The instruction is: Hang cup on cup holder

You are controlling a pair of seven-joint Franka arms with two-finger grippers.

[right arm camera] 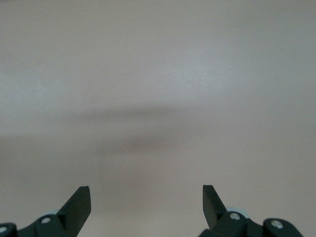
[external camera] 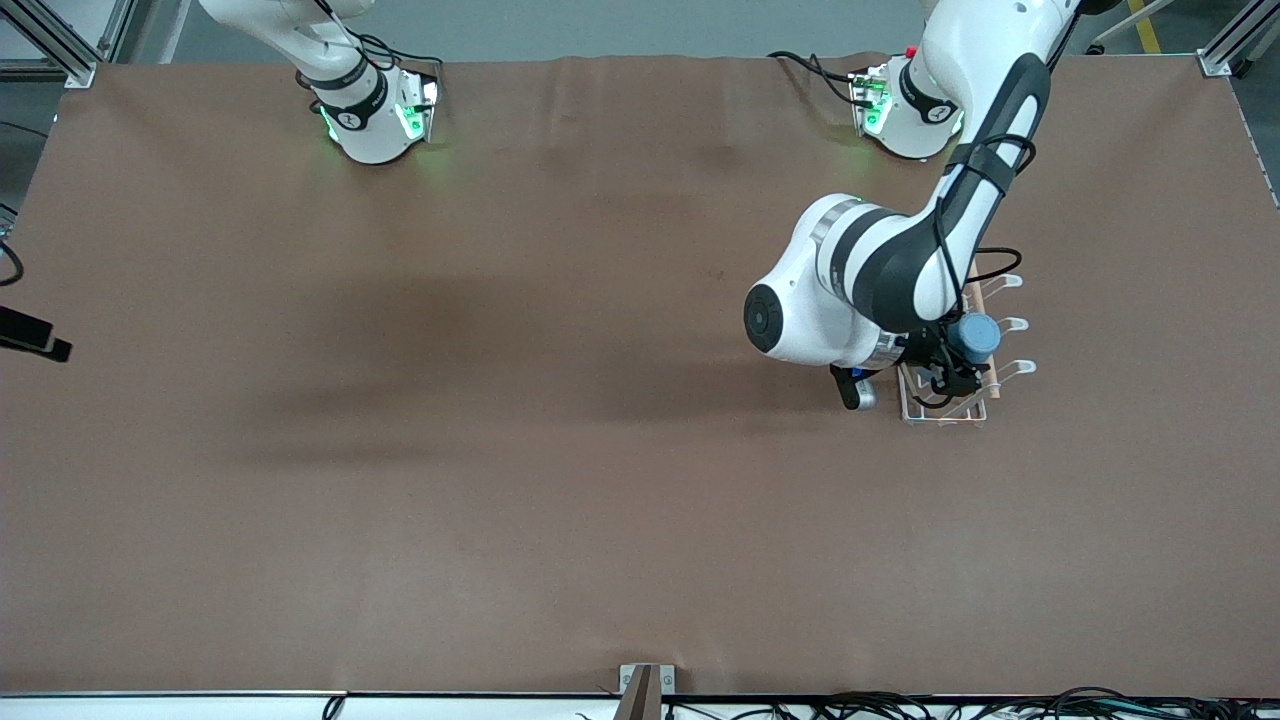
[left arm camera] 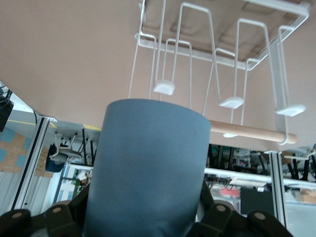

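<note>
My left gripper point(external camera: 953, 368) is shut on the light blue cup point(external camera: 975, 337) and holds it in the air over the white wire cup holder point(external camera: 945, 410), close to its looped prongs point(external camera: 1015, 324). In the left wrist view the cup point(left arm camera: 148, 168) fills the space between the dark fingers point(left arm camera: 64, 217), its wide end toward the prongs point(left arm camera: 232, 102) and the light wooden rod point(left arm camera: 252, 132). The cup does not sit on a prong. My right gripper point(right arm camera: 146, 202) is open and empty over bare brown table; that arm is moving, its gripper held high.
The brown table cover point(external camera: 500, 400) spreads wide toward the right arm's end. The cup holder stands toward the left arm's end, partly hidden under the left arm's wrist point(external camera: 830, 300). A small bracket point(external camera: 645, 690) sits at the table edge nearest the front camera.
</note>
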